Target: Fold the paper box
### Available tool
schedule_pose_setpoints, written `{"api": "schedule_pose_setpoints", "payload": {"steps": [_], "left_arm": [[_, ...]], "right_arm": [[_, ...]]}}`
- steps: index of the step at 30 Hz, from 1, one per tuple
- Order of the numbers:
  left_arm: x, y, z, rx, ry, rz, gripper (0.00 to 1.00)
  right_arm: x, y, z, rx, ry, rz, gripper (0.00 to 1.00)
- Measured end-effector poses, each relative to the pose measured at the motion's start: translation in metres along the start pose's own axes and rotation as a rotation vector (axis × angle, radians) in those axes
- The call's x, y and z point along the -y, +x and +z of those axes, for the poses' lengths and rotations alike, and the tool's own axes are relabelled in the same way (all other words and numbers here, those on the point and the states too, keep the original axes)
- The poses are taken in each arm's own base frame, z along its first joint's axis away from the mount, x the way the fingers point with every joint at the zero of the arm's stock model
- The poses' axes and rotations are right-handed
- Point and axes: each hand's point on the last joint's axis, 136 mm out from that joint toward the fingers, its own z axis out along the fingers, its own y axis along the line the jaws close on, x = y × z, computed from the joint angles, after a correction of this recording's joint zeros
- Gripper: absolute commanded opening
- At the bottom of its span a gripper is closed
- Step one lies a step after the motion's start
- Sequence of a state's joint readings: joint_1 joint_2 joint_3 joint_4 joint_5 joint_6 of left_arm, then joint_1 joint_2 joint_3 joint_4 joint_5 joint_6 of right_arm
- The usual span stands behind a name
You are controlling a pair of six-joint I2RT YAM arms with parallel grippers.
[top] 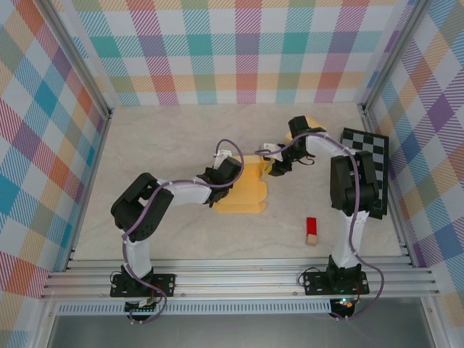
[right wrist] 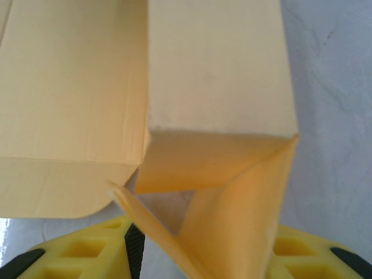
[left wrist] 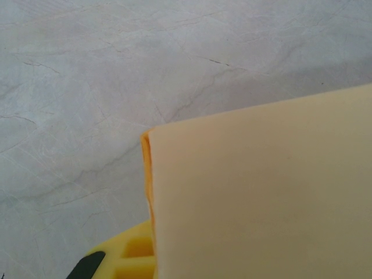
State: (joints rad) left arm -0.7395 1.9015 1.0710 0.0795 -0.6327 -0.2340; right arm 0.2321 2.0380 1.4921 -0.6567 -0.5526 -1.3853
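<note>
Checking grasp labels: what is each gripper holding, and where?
Left gripper pinches the paper box at its folded edge; right gripper straddles an end flap, jaws open.

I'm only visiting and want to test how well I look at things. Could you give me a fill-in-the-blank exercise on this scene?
1. The small block on the table is mostly ___ in colour.
2. The checkerboard lies beside the ___ arm.
3. A flap of the paper box stands ___ the two fingers of the right hand.

Missing words: red; right; between.
</note>
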Motion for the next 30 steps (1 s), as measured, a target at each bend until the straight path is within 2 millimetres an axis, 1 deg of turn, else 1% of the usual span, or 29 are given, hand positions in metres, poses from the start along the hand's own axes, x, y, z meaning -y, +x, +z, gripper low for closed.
{"api": "schedule_pose_setpoints", "payload": {"steps": [3,6,9,11,13,18,20,21,23,24,27,30], "left_arm": [[0.000,-0.001,0.000,-0.007,-0.007,-0.007,0.00],[-0.001,-0.002,0.000,-0.015,-0.012,-0.019,0.00],[-0.002,-0.002,-0.001,-0.027,-0.024,-0.024,0.00],[-0.003,-0.001,-0.001,-0.037,-0.034,-0.032,0.00],[-0.004,0.000,0.000,-0.045,-0.044,-0.040,0.00],[-0.007,0.002,0.000,-0.056,-0.064,-0.058,0.00],[-0.009,0.003,0.000,-0.058,-0.071,-0.062,0.00],[-0.009,0.003,0.000,-0.059,-0.072,-0.067,0.00],[-0.009,0.003,0.000,-0.058,-0.073,-0.076,0.00],[-0.009,0.003,0.000,-0.059,-0.073,-0.079,0.00],[-0.009,0.004,-0.001,-0.059,-0.077,-0.079,0.00],[-0.010,0.004,-0.001,-0.059,-0.082,-0.082,0.00]], "right_arm": [[-0.004,-0.002,-0.001,0.008,-0.004,0.002,0.44],[-0.011,-0.003,-0.005,0.008,-0.004,0.003,0.47],[-0.014,-0.006,-0.009,0.010,0.003,0.000,0.47],[-0.017,-0.010,-0.012,0.013,0.008,0.000,0.47],[-0.019,-0.012,-0.014,0.015,0.014,0.002,0.44],[-0.020,-0.017,-0.009,0.020,0.026,0.042,0.38],[-0.018,-0.018,-0.006,0.021,0.038,0.072,0.36],[-0.018,-0.019,-0.004,0.023,0.044,0.095,0.34],[-0.016,-0.018,-0.002,0.028,0.056,0.154,0.26],[-0.014,-0.019,-0.002,0.032,0.062,0.191,0.25],[-0.011,-0.021,0.001,0.044,0.085,0.291,0.25],[-0.013,-0.023,0.005,0.056,0.106,0.370,0.26]]}}
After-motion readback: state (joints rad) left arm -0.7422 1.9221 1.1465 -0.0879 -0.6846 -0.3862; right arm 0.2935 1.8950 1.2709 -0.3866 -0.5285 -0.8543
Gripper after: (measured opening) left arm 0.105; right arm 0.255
